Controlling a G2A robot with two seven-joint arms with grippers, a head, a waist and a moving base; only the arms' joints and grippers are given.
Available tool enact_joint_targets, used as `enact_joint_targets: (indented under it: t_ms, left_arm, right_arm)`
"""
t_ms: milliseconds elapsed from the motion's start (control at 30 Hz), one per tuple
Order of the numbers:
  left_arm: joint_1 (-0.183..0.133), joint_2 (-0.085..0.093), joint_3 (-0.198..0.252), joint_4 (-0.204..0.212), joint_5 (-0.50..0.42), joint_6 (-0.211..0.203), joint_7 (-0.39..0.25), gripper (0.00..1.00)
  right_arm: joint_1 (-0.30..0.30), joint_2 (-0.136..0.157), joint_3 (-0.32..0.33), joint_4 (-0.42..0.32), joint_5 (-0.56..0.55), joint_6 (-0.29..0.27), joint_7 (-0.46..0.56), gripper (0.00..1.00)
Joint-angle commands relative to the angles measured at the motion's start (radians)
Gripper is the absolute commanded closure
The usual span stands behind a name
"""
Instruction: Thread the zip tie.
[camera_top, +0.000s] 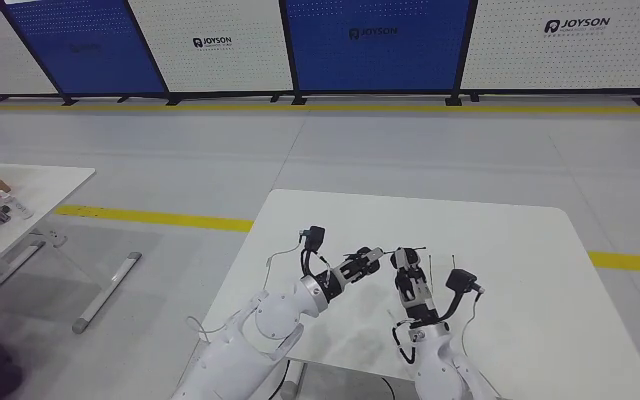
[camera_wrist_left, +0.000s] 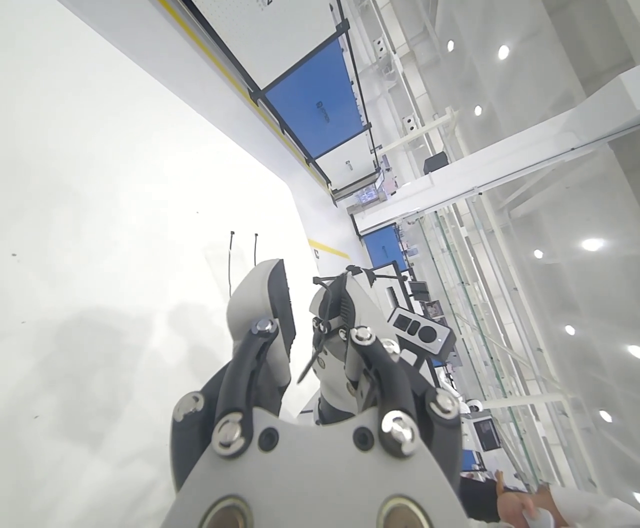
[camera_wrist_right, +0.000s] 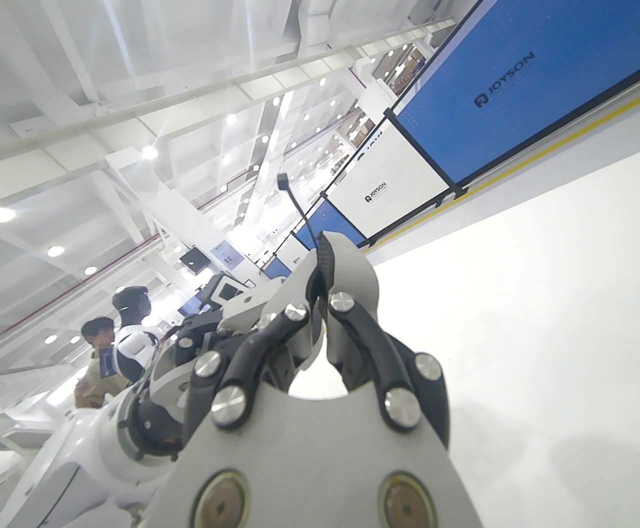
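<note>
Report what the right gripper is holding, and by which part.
The right gripper is shut on a black zip tie. It pinches the strap, and the head end sticks out beyond the grip.

The white rectangular table (camera_top: 500, 240) has a smooth, matt top, like laminate or painted board. Above the table, the thin black zip tie (camera_wrist_right: 302, 215) looks like smooth, faintly shiny plastic. The right gripper (camera_wrist_right: 324, 242) pinching it has matt off-white moulded plastic finger shells, finely ribbed matt black rubbery pads, satin black links and bright polished metal screw heads. These sit on a matt pale grey plate with two dull brass-coloured round inserts. The left gripper (camera_wrist_left: 310, 270), also above the table, shows the same finishes. Two spare black zip ties (camera_wrist_left: 232, 235) lying on the table look plastic too.
</note>
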Motion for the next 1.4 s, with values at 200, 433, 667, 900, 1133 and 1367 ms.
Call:
enact_joint_targets:
  t_ms: [200, 433, 667, 900, 1133, 1367]
  left_arm:
    - [-0.003, 0.000, 0.000, 0.000, -0.013, 0.002, 0.002, 0.81]
    - [-0.005, -0.001, 0.002, 0.003, -0.016, 0.008, 0.003, 0.91]
    - [-0.009, -0.001, 0.005, 0.005, -0.018, 0.012, 0.004, 1.00]
    - [-0.006, -0.001, 0.005, 0.003, -0.026, -0.005, 0.003, 1.00]
    - [0.001, 0.001, 0.005, 0.001, -0.029, -0.019, -0.007, 1.00]
    - [0.011, 0.003, -0.001, -0.008, -0.033, -0.033, -0.016, 1.00]
  right_arm:
    - [-0.002, -0.001, 0.002, 0.000, -0.008, -0.002, 0.004, 1.00]
    - [-0.004, -0.002, 0.003, -0.001, -0.011, -0.006, 0.005, 1.00]
    - [-0.006, -0.003, 0.005, 0.001, -0.014, -0.008, 0.004, 1.00]
    - [-0.007, -0.001, 0.008, 0.003, 0.001, -0.034, 0.042, 1.00]
    - [-0.013, 0.001, 0.019, 0.000, 0.046, -0.064, 0.070, 1.00]
    - [-0.013, 0.004, 0.034, 0.000, 0.114, -0.096, 0.138, 1.00]
